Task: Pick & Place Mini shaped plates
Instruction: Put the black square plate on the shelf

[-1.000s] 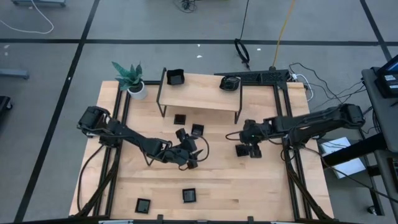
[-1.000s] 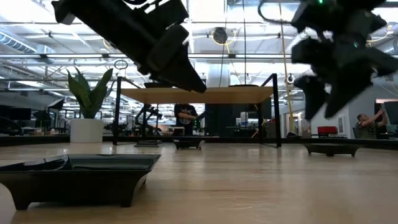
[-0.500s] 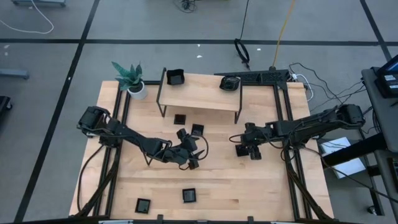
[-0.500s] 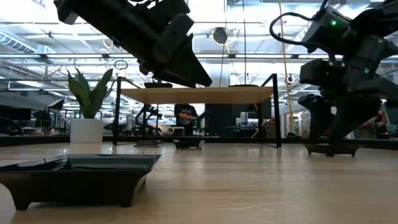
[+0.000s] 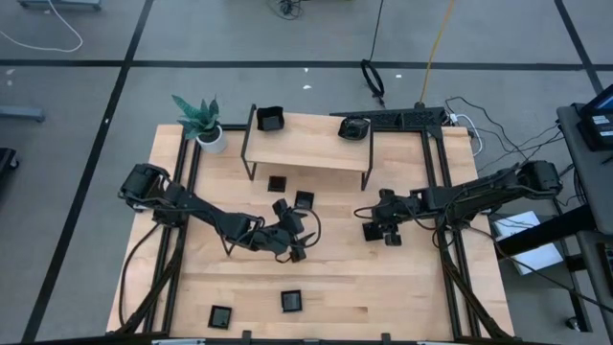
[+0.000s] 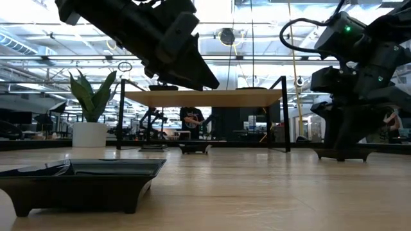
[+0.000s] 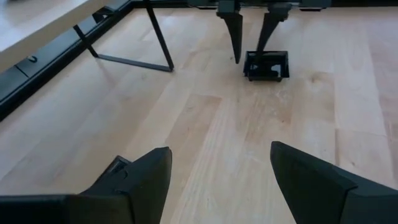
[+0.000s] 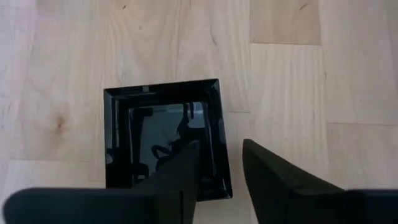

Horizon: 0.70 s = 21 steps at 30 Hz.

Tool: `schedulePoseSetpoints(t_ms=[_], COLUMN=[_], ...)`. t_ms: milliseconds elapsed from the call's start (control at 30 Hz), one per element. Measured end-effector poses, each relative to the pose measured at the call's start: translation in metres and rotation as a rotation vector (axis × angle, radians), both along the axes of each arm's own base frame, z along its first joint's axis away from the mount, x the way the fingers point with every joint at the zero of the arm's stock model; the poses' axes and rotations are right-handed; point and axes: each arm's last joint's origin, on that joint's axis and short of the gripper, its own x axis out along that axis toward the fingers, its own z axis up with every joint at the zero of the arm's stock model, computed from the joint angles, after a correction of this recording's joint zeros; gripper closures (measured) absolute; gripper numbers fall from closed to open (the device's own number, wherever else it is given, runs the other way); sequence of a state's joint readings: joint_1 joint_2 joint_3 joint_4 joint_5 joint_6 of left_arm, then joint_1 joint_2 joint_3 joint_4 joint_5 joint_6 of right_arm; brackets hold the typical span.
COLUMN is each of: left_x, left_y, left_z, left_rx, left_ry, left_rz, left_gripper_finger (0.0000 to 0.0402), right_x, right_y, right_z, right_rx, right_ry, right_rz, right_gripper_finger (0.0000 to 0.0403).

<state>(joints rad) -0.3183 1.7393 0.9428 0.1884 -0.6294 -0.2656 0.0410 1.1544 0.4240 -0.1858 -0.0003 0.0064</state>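
Observation:
Several mini shaped plates, small and glossy black, lie on the wooden table. One square plate sits flat at the right of the table. My right gripper is down at it, pointing steeply downward. One finger is over the plate's hollow and the other outside its rim, and bare wood shows between rim and outer finger. My left gripper hovers open above the table's middle with nothing between its fingers. It looks across at that plate.
Other plates lie under the rack, beside it and near the front edge. Two more sit on the wooden rack at the back. A potted plant stands at the far left corner.
My right gripper has come down onto the square plate at the table's right, and its fingers have drawn closer together around the plate's rim. The plate has stayed where it was.

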Motion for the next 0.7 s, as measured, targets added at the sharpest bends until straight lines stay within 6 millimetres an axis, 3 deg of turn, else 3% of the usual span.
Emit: schedulePoseSetpoints(t_ms=[500, 700], left_x=[0.0000, 0.0000], left_y=[-0.0001, -0.0001], left_z=[0.0001, 0.0001], left_rx=[-0.008, -0.008], left_ry=[-0.002, -0.003], left_rz=[0.001, 0.001], left_gripper_finger=[0.0128, 0.0128], right_x=[0.0008, 0.0009], right_y=[-0.0001, -0.0014], right_z=[-0.0002, -0.0002], right_rx=[-0.013, -0.054], right_ry=[-0.003, -0.005], right_rz=[0.011, -0.010], right_gripper_finger=[0.0393, 0.0397])
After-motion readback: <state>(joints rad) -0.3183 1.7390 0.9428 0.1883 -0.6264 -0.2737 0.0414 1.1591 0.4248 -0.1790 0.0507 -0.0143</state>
